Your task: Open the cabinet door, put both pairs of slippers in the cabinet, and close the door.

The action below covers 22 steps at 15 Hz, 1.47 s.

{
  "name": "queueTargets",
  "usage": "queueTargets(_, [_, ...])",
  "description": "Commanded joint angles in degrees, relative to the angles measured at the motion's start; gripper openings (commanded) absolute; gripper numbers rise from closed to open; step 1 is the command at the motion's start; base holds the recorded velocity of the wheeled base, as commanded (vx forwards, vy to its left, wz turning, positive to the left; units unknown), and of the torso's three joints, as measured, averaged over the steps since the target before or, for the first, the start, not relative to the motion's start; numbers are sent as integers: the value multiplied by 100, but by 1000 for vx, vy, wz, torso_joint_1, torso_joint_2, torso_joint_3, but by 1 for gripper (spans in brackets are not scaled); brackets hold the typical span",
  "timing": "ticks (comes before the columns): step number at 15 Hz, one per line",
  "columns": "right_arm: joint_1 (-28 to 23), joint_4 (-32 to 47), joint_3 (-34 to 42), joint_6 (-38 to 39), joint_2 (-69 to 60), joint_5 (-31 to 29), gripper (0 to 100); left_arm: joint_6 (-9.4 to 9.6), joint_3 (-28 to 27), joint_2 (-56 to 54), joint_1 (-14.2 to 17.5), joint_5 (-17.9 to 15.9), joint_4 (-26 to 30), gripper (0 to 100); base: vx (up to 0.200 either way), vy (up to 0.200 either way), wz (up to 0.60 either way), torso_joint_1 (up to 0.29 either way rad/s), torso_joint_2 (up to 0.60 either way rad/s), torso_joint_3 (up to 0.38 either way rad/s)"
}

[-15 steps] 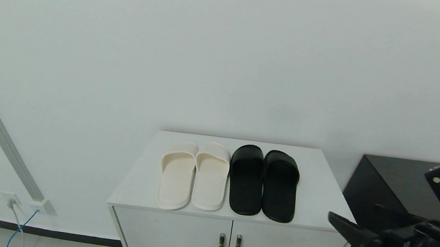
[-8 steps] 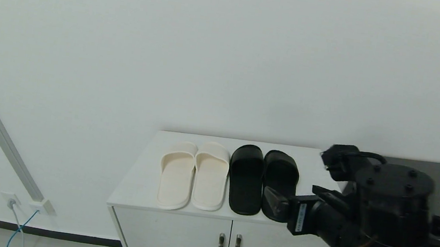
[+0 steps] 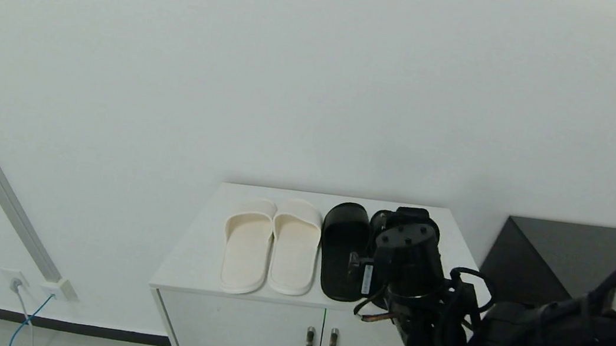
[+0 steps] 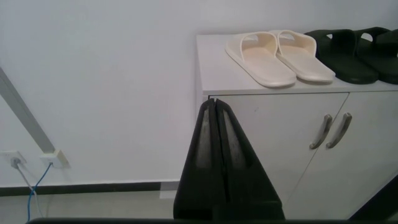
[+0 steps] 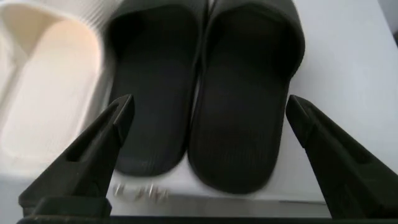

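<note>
**Right hand over the black pair, cabinet unopened.** The right hand (image 5: 209, 104) hangs above the black pair (image 5: 245, 106). Its jaws are spread about as wide as one slipper and hold nothing. How near it is to the soles cannot be told. The black pair lies on top of the cabinet (image 3: 440, 256), toes to the wall, just beside the white pair (image 3: 274, 246), which is untouched. Both doors (image 3: 244, 337) are shut, and the two handles (image 3: 309, 343) stand side by side at the centre seam. The left hand (image 4: 214, 106) is clenched on nothing, low and off the cabinet's left side.

You appear to be setting up a grasp on the black pair, though the door-opening step is not yet done. To take the pair, lower the right hand until one finger stands inside each slipper, then pinch the two inner edges together. You will need a door open before anything can go inside. That calls for unclenching the left hand and hooking a handle.
</note>
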Motion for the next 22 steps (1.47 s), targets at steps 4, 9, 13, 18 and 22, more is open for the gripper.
queueTargets(4, [-368, -25, -954, -89, 1031, -196, 100, -1, 1, 7, 1, 2, -1, 0, 0, 0, 0, 0, 0, 0])
queueTargets(9, [-640, -25, -2088, -318, 1840, -196, 100, -19, 1, 7, 1, 11, -1, 0, 0, 0, 0, 0, 0, 0])
queueTargets(13, [-877, -25, -2747, -388, 2270, -205, 100, -27, 1, 7, 1, 2, -1, 0, 0, 0, 0, 0, 0, 0])
queueTargets(18, [-983, -34, -3125, -502, 2543, -205, 0, -27, 1, 7, 1, 2, -1, 0, 0, 0, 0, 0, 0, 0])
queueTargets(22, [-974, -34, -3107, -502, 2499, -205, 0, -27, 1, 7, 1, 2, -1, 0, 0, 0, 0, 0, 0, 0])
